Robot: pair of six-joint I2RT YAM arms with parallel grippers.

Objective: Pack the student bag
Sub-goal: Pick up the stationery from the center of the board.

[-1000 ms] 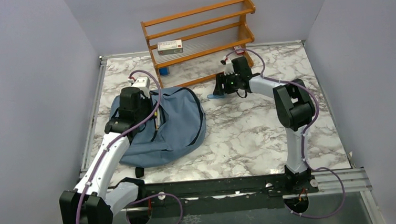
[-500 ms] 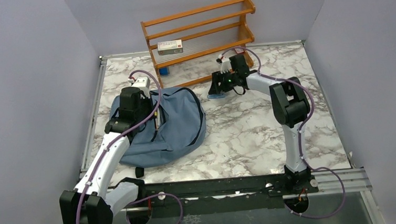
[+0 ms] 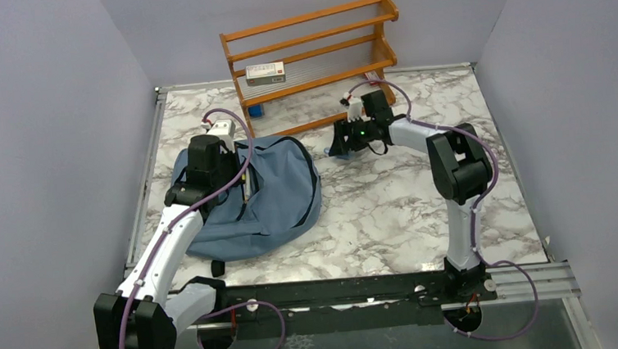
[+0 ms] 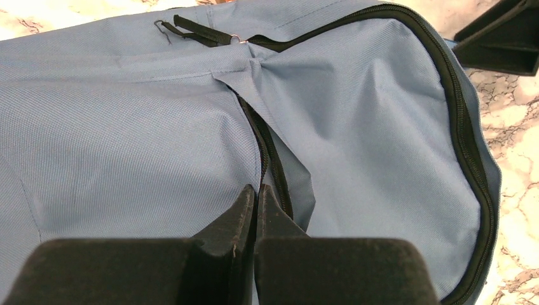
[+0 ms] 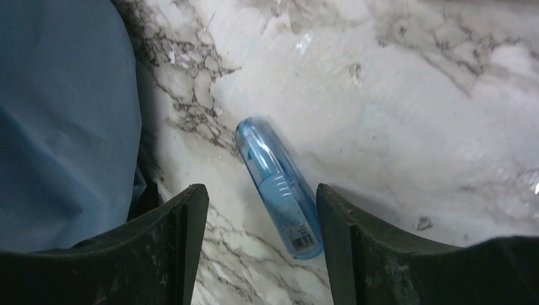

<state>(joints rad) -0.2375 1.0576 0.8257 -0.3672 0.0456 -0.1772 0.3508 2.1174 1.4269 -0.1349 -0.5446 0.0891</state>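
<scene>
Top external view puts the student bag (image 3: 270, 198) at the left centre of your frame, slumped flat on the marble table (image 3: 390, 210), its rounded end toward the middle of the frame.

On your left wrist view, the bag fills nearly the whole frame. Its black zipper trim (image 4: 459, 127) curves down the right side, and a second zip line runs from the upper middle straight down to the left gripper (image 4: 256, 202). That gripper's jaws are clenched tip to tip right on that zip line. You cannot tell whether any fabric is caught between them.

On your right wrist view, the bag covers only the left edge of the frame, just beside the finger on that side. The right gripper (image 5: 260, 194) is spread wide and hangs low over the marble, apart from the bag. A small blue translucent plastic item (image 5: 278, 187) lies slanted between its jaws, its lower end close to the finger on the frame's right.

Behind both arms, at the top centre of the overhead frame, a wooden rack (image 3: 313, 51) stands with a small box (image 3: 265, 72) on a shelf.
</scene>
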